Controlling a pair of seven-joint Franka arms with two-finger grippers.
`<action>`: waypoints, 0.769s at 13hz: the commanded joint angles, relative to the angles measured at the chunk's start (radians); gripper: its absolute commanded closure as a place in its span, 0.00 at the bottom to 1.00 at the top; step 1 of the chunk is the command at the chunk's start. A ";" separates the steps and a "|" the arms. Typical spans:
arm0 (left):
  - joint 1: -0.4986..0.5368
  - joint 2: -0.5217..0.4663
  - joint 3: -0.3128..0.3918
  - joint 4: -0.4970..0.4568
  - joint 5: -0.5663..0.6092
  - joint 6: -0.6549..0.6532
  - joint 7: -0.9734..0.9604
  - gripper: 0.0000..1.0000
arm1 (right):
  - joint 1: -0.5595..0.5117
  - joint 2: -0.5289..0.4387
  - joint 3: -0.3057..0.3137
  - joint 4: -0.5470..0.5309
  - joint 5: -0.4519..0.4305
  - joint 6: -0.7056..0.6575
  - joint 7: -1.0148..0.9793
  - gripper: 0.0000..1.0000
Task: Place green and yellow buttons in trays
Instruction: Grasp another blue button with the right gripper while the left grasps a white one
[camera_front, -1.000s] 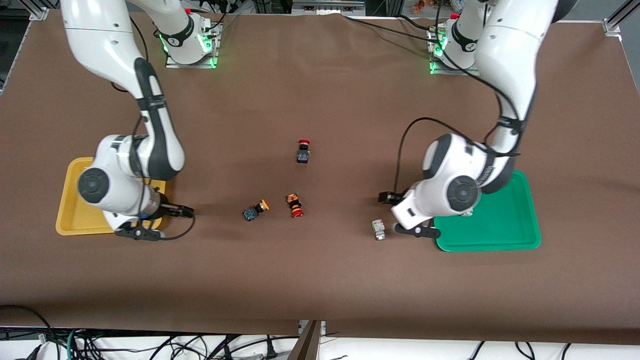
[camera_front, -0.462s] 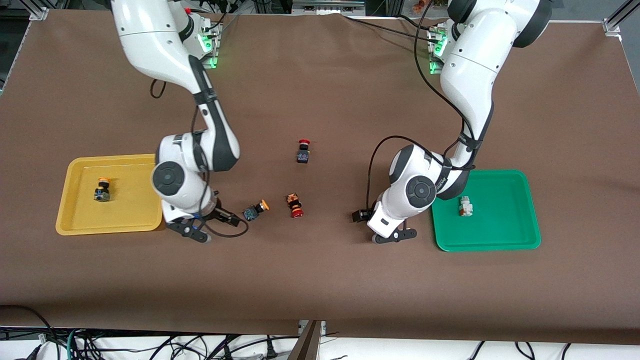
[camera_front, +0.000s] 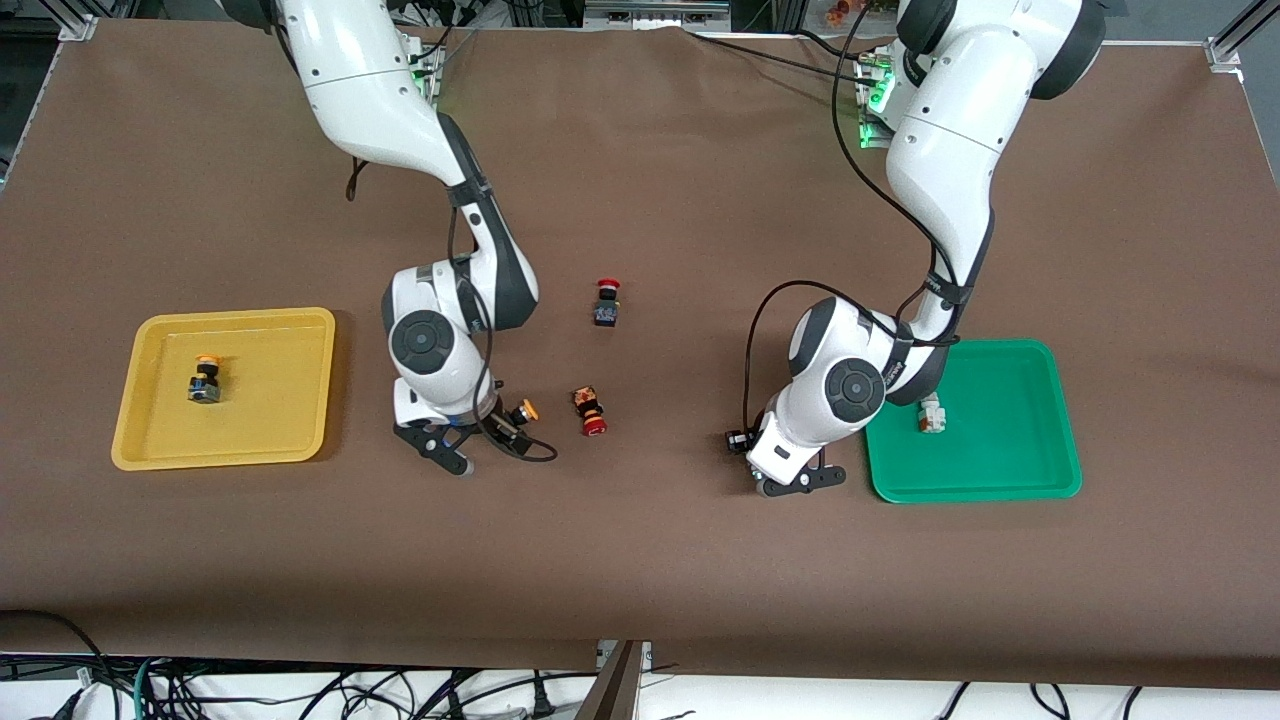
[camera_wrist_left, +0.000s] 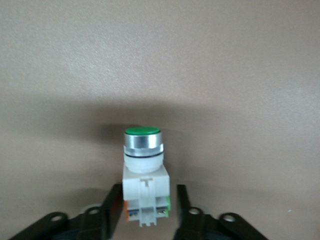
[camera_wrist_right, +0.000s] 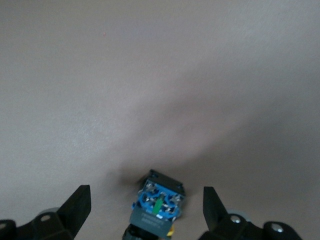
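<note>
Within the last second both arms left their trays and came in toward the middle of the frame. The yellow tray (camera_front: 225, 316) is now uncovered, with 1 yellow-capped button (camera_front: 205, 380) lying in it. The green tray (camera_front: 1060, 440) holds 1 whitish button (camera_front: 931, 412), so I judge the job half done.

The right gripper (camera_wrist_right: 146, 192) has reached the second yellow button (camera_front: 522, 411) in the lower middle of the front view. The left gripper (camera_front: 792, 478) hangs low over the tabletop (camera_front: 640, 580) just beside the green tray's edge.

The wrist views add what the front view cannot. The right one shows the jaws spread wide with the button's blue-terminal base between them, not yet touched. The left one shows the second green button (camera_wrist_left: 144, 170) lying on the tabletop, close inside the gripper (in the front view the arm hides it). That gripper has not clamped yet.

The 2 red-capped switches (camera_front: 606, 300) (camera_front: 591, 411) lie untouched near the centre.
</note>
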 joint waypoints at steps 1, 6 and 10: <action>0.011 0.018 0.001 0.026 -0.010 0.004 0.049 1.00 | 0.009 0.031 -0.013 0.030 0.010 0.009 0.042 0.01; 0.104 -0.069 -0.008 0.003 -0.016 -0.111 0.250 1.00 | 0.017 0.043 -0.013 0.028 0.010 0.010 0.032 0.51; 0.240 -0.160 -0.007 0.006 -0.015 -0.367 0.487 1.00 | 0.016 0.031 -0.014 0.028 0.003 -0.002 0.006 1.00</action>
